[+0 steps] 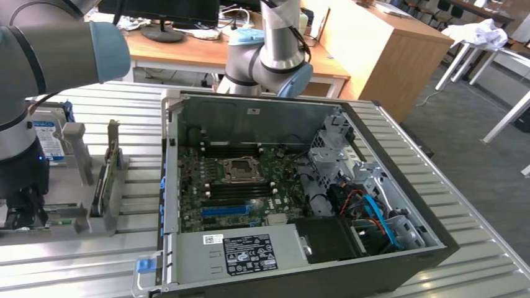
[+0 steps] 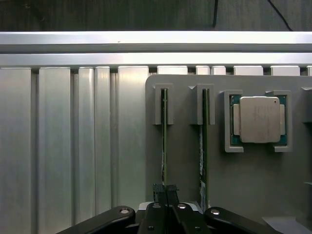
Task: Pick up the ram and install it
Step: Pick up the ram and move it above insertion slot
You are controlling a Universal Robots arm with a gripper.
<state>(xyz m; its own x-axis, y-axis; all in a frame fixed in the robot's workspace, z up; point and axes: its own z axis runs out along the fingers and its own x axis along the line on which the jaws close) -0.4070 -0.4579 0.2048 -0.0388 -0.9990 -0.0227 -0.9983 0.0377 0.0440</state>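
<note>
Ram (image 2: 164, 141) stood edge-up in its grey slotted holder (image 2: 183, 158); your gripper (image 2: 166, 191) pinched its thin green edge, ribbed aluminium counter (image 2: 58, 146) open alongside.

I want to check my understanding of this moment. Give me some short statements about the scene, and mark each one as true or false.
1. The gripper is shut on the ram, which stands on edge in the gray holder. True.
2. A second ram stick stands in the same holder beside it. True.
3. The processor lies on the bare table. False: it sits in the corner brackets of the gray holder.
4. The computer case is closed. False: its side is open, and the motherboard shows inside.
</note>
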